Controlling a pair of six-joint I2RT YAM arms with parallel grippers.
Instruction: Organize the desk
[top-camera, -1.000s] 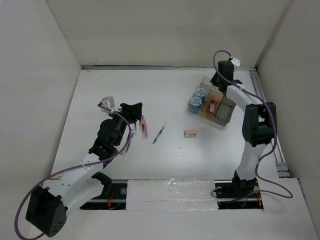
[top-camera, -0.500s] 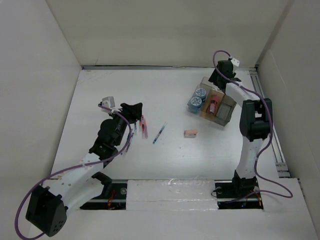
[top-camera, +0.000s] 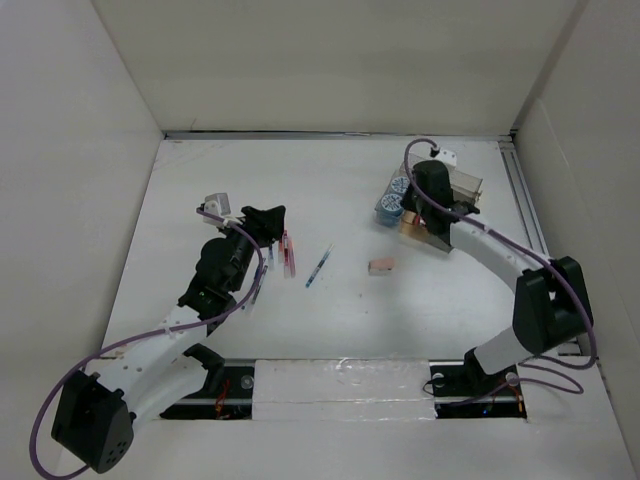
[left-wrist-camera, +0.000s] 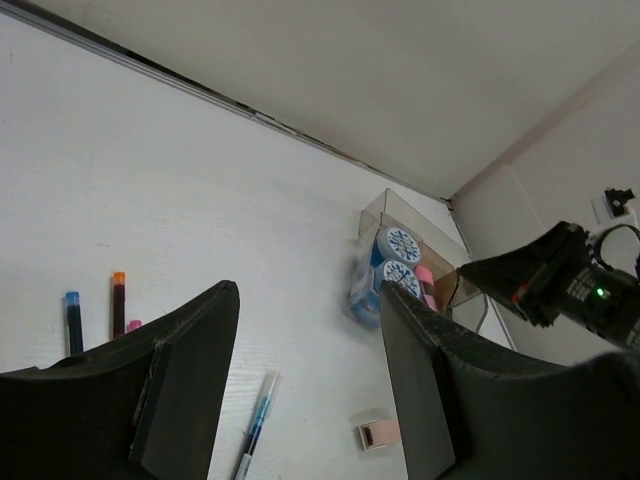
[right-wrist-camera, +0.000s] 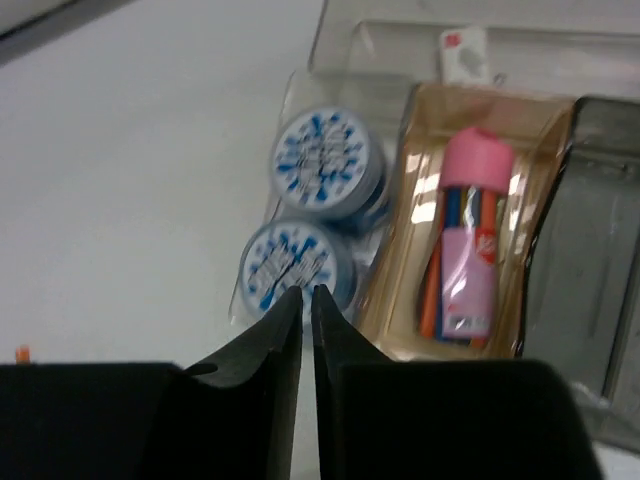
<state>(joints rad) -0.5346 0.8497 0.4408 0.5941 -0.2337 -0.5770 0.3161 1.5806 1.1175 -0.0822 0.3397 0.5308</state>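
The white desk (top-camera: 350, 320) holds loose items. A blue pen (top-camera: 319, 267) and a small pink block (top-camera: 381, 266) lie mid-desk, and both show in the left wrist view, pen (left-wrist-camera: 255, 425) and block (left-wrist-camera: 378, 434). Several short pens (top-camera: 288, 252) lie by my left gripper (top-camera: 265, 218), which is open and empty (left-wrist-camera: 305, 300) above the desk. My right gripper (top-camera: 412, 205) is shut and empty (right-wrist-camera: 306, 292). Its tips hang over the nearer of two blue-patterned round tins (right-wrist-camera: 295, 262) in the organizer box's clear compartment.
The organizer's amber compartment holds a pink-capped pack of pens (right-wrist-camera: 468, 240). A grey compartment (right-wrist-camera: 580, 250) is beside it and a small white item (right-wrist-camera: 465, 52) lies behind. Pale walls enclose the desk. A metal rail (top-camera: 530, 210) runs along the right edge.
My right arm has swung from behind the organizer forward and left, over the blue tins, with its elbow moving out to the right. The left arm has not moved.
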